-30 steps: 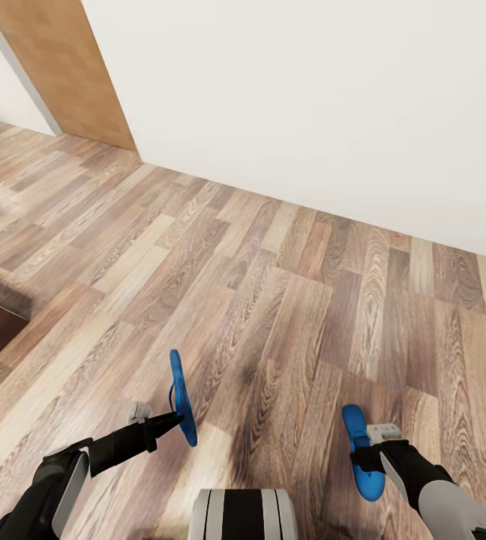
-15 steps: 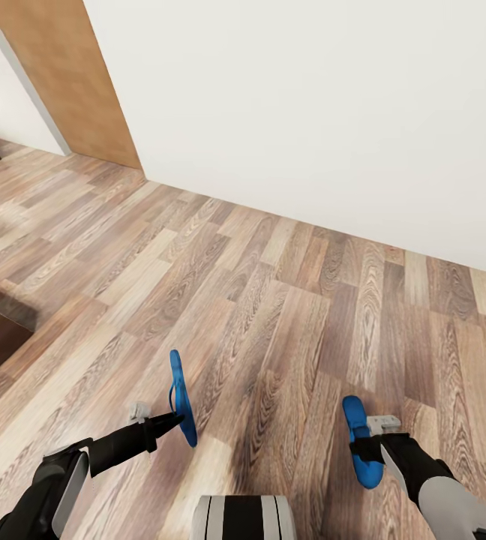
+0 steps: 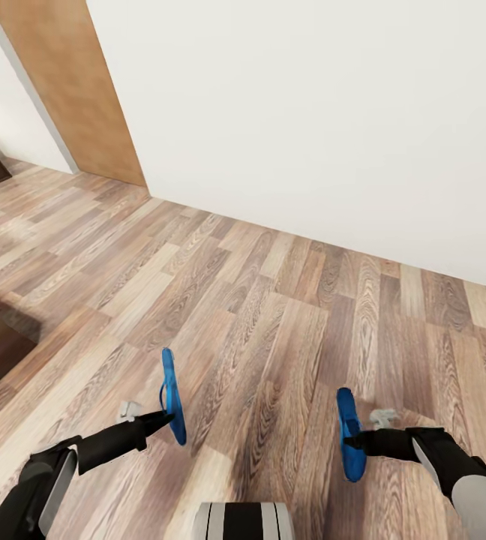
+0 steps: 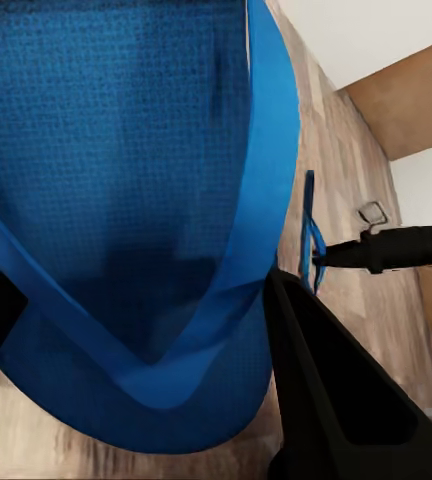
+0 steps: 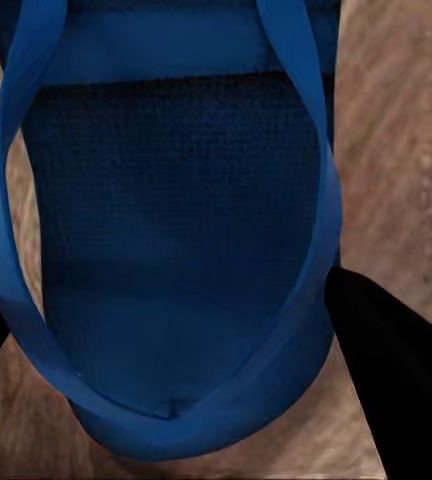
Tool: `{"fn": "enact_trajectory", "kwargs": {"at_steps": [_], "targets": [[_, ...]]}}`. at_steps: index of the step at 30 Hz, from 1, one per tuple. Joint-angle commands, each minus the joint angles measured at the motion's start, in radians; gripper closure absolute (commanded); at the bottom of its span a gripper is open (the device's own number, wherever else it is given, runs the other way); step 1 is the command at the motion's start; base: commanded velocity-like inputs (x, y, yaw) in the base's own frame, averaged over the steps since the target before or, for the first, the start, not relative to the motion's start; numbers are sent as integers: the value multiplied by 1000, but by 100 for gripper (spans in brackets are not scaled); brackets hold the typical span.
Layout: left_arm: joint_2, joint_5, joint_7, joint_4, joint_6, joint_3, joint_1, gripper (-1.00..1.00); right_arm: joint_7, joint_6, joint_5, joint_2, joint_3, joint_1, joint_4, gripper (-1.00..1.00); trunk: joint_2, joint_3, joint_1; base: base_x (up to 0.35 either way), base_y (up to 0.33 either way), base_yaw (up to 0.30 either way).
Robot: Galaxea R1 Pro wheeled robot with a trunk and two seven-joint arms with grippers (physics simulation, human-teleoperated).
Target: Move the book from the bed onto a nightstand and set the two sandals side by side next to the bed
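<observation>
While the robot faces a white wall (image 3: 310, 112), each arm carries one blue sandal above the wood-plank floor (image 3: 273, 300).
Left tool (image 3: 164, 415): closed on the left sandal (image 3: 171, 396), held on edge by its strap; sole close up in the left wrist view (image 4: 126, 200).
Right tool (image 3: 350, 441): clamped on the right sandal (image 3: 348, 433), also on edge; sole (image 5: 176, 250) between the black fingers (image 5: 396, 370).
Sandals: well apart, both off the floor.
Door panel (image 3: 70, 90): brown, far left.

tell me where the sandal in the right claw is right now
In the head view the sandal hangs low on the right, on edge in the right claw, above the wood floor.
</observation>
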Motion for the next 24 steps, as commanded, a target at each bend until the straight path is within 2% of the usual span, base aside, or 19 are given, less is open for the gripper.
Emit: {"fn": "enact_trajectory", "kwargs": {"at_steps": [1,3,7,9,14,18,24], "targets": [[6,3,-3,0,7,0,0,100,22,9,-7,-12,-8,0,0,100,0,3,-1,0,0,0],[21,2,-2,0,5,-1,0,100,76,9,-70,-46,-7,1,4,100,1,11,-1,0,0,0],[29,0,1,20,0,-4,1,100,125,8,-164,-64,-6,5,18,100,1,26,-3,0,0,0],[29,-3,3,38,-3,-6,1,100,130,7,-183,-65,-6,7,34,100,2,34,-4,0,0,0],[32,-16,5,64,-15,-5,2,100,131,-6,-205,-57,-5,8,161,100,3,54,-6,0,0,0],[30,-47,8,67,-19,-6,3,100,132,-7,-207,-56,-5,8,186,100,4,69,-8,0,0,0],[27,-57,9,67,-20,-9,3,100,136,-8,-208,-56,-5,9,225,100,5,92,-11,0,0,0]]}}
